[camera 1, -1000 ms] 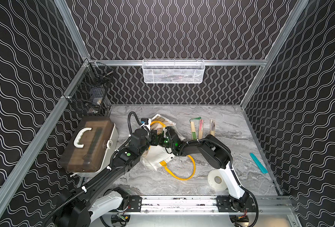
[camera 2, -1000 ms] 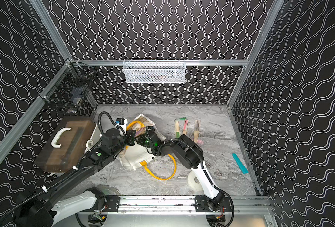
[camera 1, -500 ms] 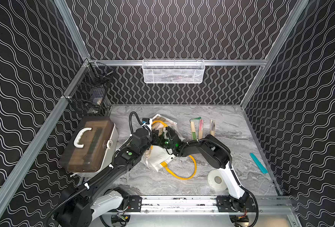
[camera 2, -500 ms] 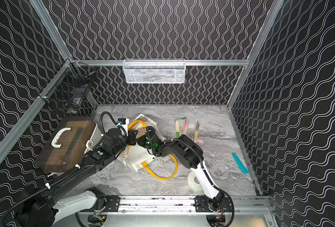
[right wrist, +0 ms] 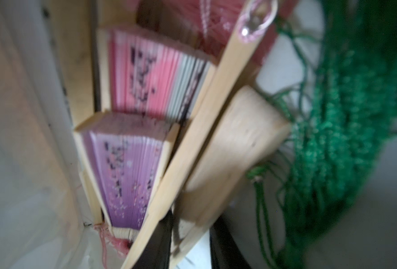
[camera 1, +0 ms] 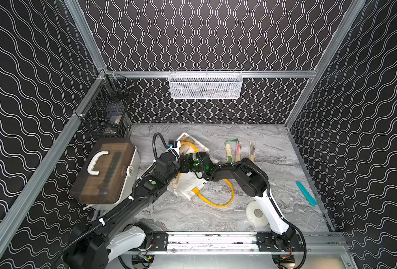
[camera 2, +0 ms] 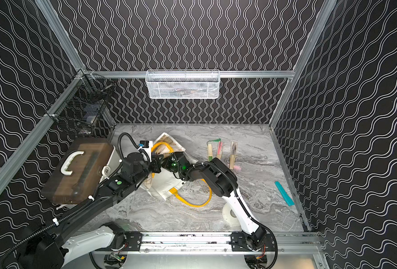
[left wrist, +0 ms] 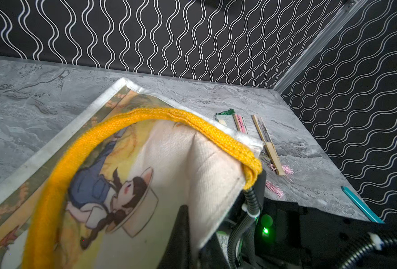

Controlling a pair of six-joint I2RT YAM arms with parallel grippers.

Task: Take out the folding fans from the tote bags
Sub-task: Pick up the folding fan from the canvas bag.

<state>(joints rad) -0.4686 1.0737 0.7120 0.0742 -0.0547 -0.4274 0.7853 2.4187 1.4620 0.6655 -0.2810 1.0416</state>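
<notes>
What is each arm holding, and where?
Left fingers pinch the tote bag by its rim near the yellow handle. Right fingers are inside among the fans; hold unclear.

Right wrist view's all blur: folding fans (right wrist: 132,163) smear together, right pincer (right wrist: 193,251) cut off at the edge. The tote bag (left wrist: 204,163) cloth hides most of the left pincer (left wrist: 186,233). Contents of the mesh basket (camera 1: 204,86): too small to tell.
</notes>
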